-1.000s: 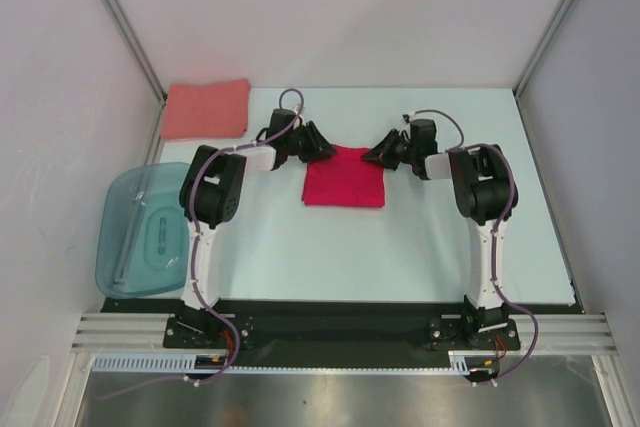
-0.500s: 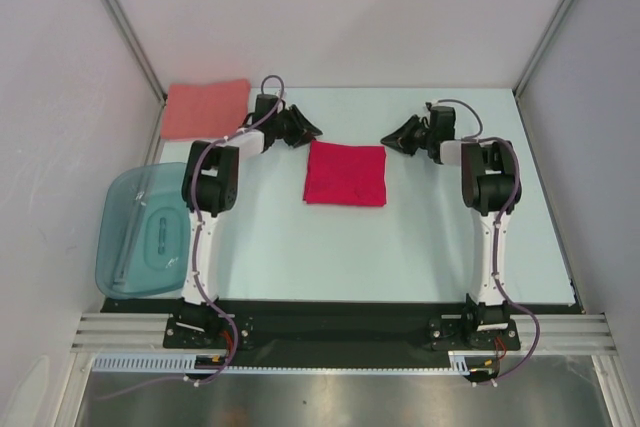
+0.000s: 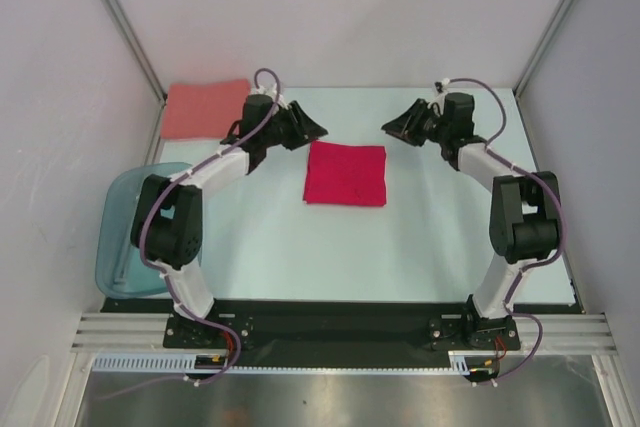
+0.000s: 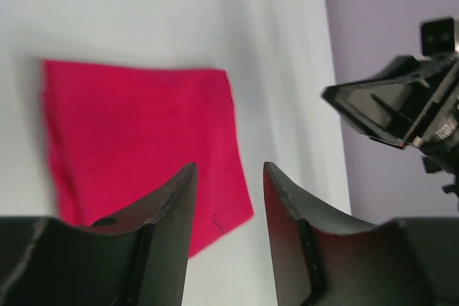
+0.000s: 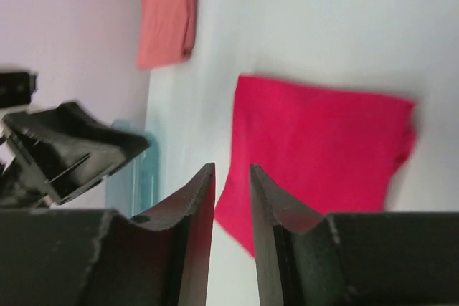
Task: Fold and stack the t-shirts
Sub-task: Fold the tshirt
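Note:
The crimson-red t-shirt lies folded into a flat square in the middle of the table; it also shows in the left wrist view and the right wrist view. The salmon-pink t-shirt lies folded at the back left corner. My left gripper hovers just beyond the red shirt's far left corner, jaws apart and empty. My right gripper hovers off the far right corner, its jaws a narrow gap apart with nothing between them. Neither gripper touches cloth.
A translucent teal tub sits at the table's left edge, partly behind the left arm. Metal frame posts and grey walls close in the back and both sides. Each wrist view shows the other gripper opposite.
Both grippers have let go of the red shirt's far edge and pulled back and outward from it. Both jaws have widened. The arms' elbows have swung out to the sides.

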Motion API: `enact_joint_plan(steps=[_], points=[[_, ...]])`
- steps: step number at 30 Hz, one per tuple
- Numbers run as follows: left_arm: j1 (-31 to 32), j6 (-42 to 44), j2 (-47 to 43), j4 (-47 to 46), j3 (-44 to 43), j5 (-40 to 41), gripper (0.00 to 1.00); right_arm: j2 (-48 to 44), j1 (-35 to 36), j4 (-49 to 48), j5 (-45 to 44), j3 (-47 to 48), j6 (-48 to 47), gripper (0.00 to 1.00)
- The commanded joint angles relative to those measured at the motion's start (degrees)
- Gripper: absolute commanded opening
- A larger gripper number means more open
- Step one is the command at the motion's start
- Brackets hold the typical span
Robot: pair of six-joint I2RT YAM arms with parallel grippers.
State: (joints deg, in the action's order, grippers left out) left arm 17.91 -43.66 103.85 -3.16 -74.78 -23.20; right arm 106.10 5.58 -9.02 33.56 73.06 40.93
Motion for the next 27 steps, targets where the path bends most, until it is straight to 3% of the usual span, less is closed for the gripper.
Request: enact_joint_plan(steps=[1,4,8,12,16,20,27], points=[[4.0,-2.9,3.4,-9.3,6.0,-4.6,0.47,-0.7,5.1,-7.7,5.4,-8.3,3.7,0.3],[5.6,-4.6,5.8,-13.5,9.1,-6.1,0.46,0.0,8.1,-14.4,7.0,-14.8,6.3,0.2],[5.7,-4.1,9.1,-15.6,13.3,-5.4,0.45,3.5,9.9,-23.3,7.6,-22.9,8.1,0.14],[3.0,3.0,8.8,-6.3,11.0,-2.6,0.43,7.3,6.6,-29.0,9.9,-26.3,10.0,0.11],[3.4,4.1,2.9,-4.1,9.3,-2.5,0.45,1.3,6.1,-19.7,9.5,-24.0,5.1,0.12],[5.6,1.7,1.1,-5.5,8.4,-4.0,0.46,-3.4,6.3,-17.3,9.2,-23.7,5.2,0.12],[11.1,-7.5,10.5,-18.4,8.8,-10.0,0.45,-1.0,3.8,-24.1,9.9,-27.5,8.5,0.13]])
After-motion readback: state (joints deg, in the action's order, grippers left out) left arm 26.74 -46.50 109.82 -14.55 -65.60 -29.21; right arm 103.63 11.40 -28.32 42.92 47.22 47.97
